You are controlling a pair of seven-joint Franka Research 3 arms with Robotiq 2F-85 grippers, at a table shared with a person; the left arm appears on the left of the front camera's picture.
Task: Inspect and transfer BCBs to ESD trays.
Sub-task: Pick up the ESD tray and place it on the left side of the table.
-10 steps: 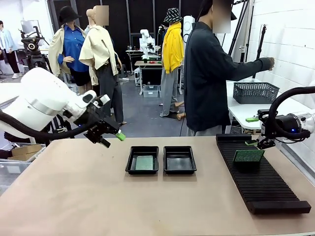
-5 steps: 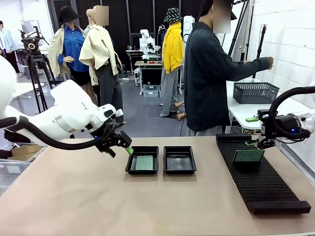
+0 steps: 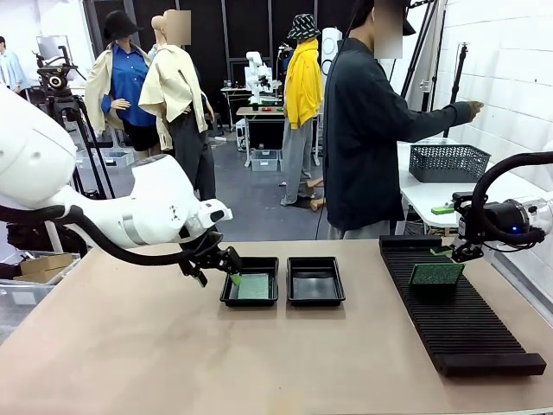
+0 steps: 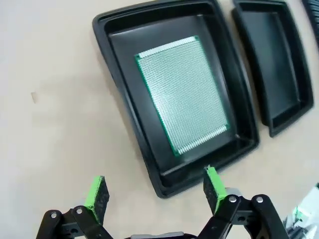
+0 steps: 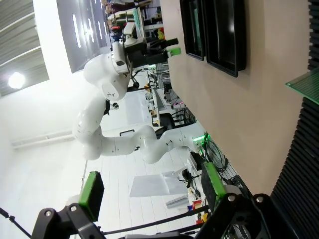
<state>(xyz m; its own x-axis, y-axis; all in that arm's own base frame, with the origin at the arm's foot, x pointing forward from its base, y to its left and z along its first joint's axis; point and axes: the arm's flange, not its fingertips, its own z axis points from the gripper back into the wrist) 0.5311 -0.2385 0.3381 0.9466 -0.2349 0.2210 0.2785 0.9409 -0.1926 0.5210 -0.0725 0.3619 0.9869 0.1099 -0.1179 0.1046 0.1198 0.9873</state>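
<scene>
left gripper gapes wide (right gripper too)

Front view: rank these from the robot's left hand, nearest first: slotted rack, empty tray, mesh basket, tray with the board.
1. tray with the board: centre-left of the table, with the open left hand at its left rim.
2. empty tray: next to it, on the right.
3. slotted rack: right side of the table.
4. mesh basket: far right, on the white table behind.

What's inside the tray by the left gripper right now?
One green PCB lies flat on the floor of that ESD tray, bare black floor around it. Anything under the board is covered, so I cannot rule out a second one beneath.
</scene>
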